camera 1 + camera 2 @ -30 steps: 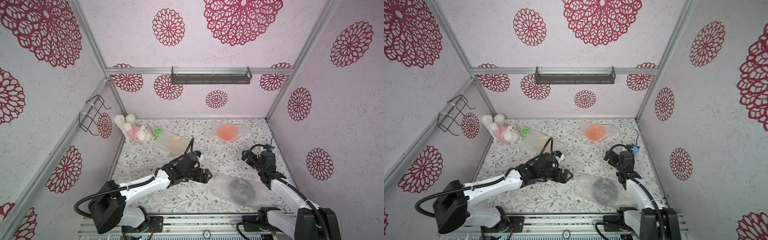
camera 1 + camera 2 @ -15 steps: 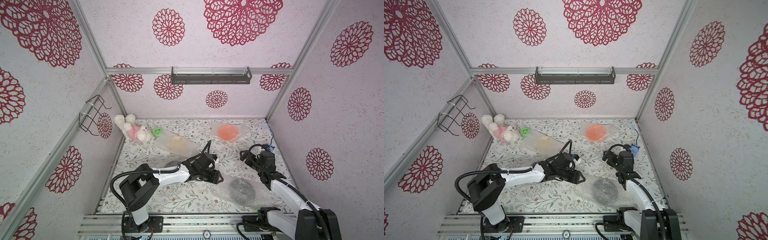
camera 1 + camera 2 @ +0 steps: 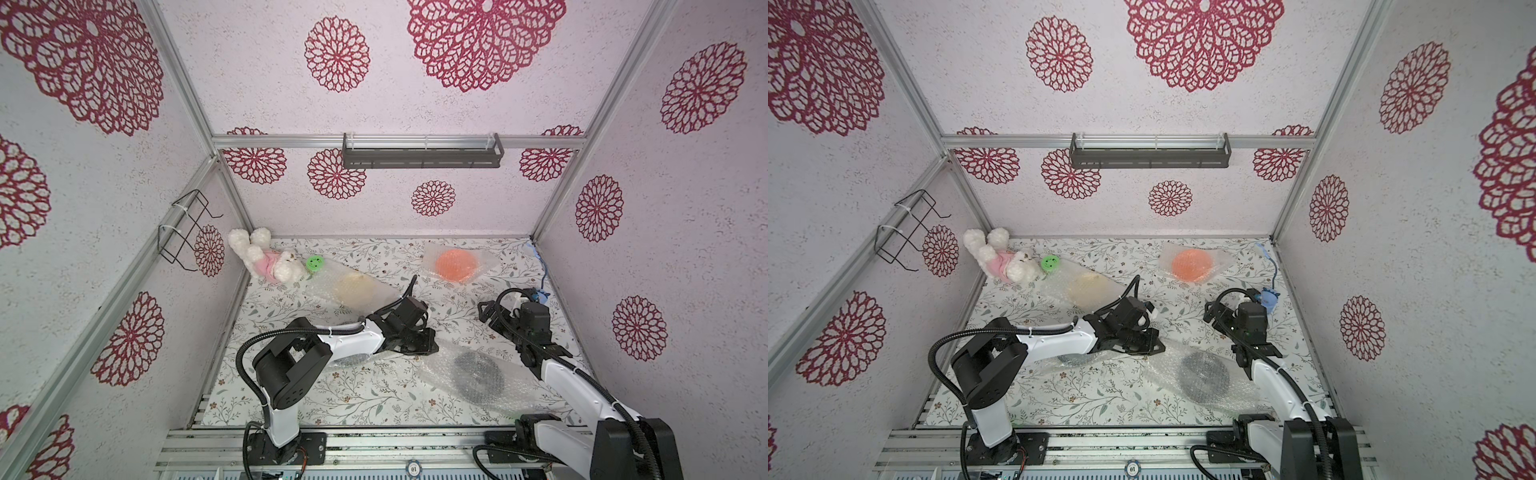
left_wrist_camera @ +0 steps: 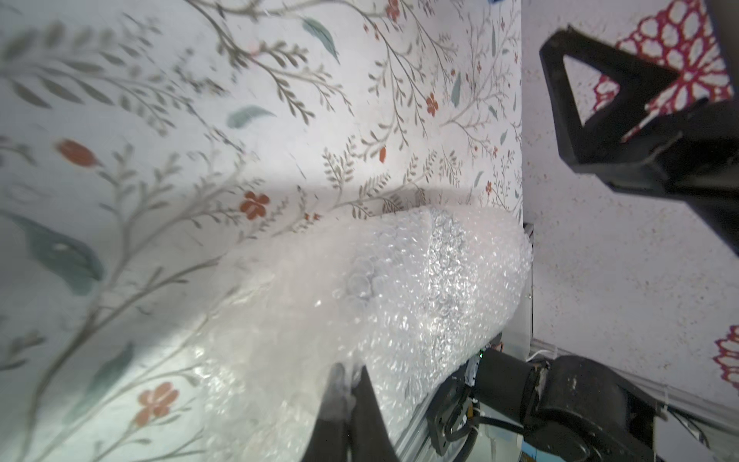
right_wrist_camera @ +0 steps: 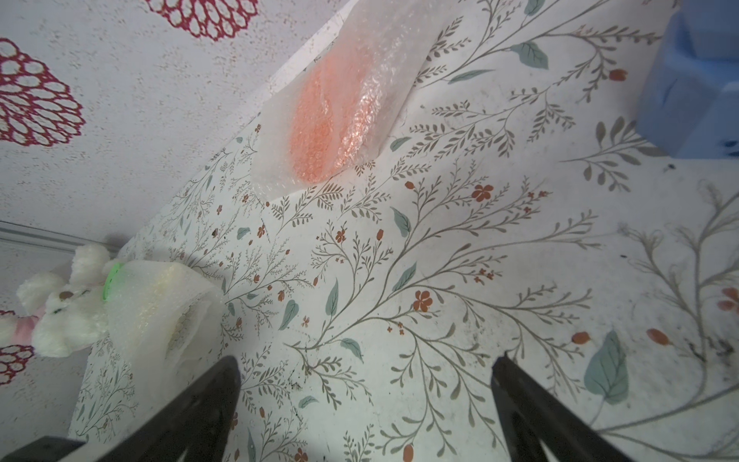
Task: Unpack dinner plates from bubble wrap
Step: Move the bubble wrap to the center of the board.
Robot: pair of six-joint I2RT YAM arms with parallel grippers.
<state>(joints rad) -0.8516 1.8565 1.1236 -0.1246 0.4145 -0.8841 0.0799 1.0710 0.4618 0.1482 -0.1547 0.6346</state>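
The left gripper [image 4: 347, 380] is clenched on a thin corner of the bubble wrap [image 3: 446, 361] that covers the black plate [image 3: 478, 372], which lies near the front right corner of the worktop [image 3: 374, 395]. The right gripper [image 5: 366, 400] hangs above bare worktop by the right edge with its fingers spread wide, holding nothing. The orange plate [image 3: 456, 264] sits wrapped near the back edge, and the cream plate [image 3: 355, 286] sits wrapped toward the back left corner beside a plush rabbit [image 3: 266, 259]. The pinch looks shallow, so a pull could let the slick film slip out or tear at the bubbles. Nothing pins the plate down, so a sideways tug would likely drag plate and wrap together across the worktop, perhaps toward the front edge, instead of peeling the sheet off. A steep lift could tip the plate out with a clatter. The left forearm also lies over another sheet of wrap, which it may sweep along.
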